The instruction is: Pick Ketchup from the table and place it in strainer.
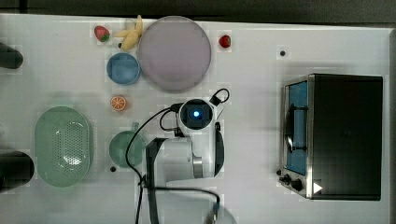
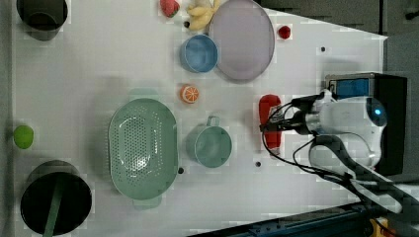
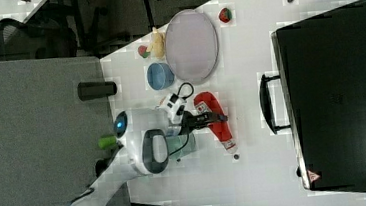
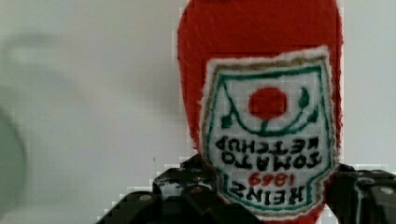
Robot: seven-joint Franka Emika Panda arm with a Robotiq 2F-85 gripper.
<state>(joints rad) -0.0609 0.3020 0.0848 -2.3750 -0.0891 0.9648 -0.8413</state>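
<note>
Down low over the white table [image 2: 74, 89], with the gripper [image 3: 220, 116] pointing at the surface. Pinching the Ketchup [image 2: 269, 111] across its body, one black finger against each side just below the label patch in the wrist view. Lifted a little off the table, with the wide red end toward the left view's top and the narrow end toward the left view's bottom. Placed between the green cup [image 2: 210, 145] and the black toaster oven [image 2: 390, 123] in the left view, near both. Well apart from the strainer [image 2: 116, 143], with the cup sitting between the two. Nothing but its own perforated bottom seen inside the strainer. Farther off in the left view, toward the top: an orange slice [image 2: 189, 93], a blue bowl [image 2: 199, 53] and a grey plate [image 2: 242, 39].
</note>
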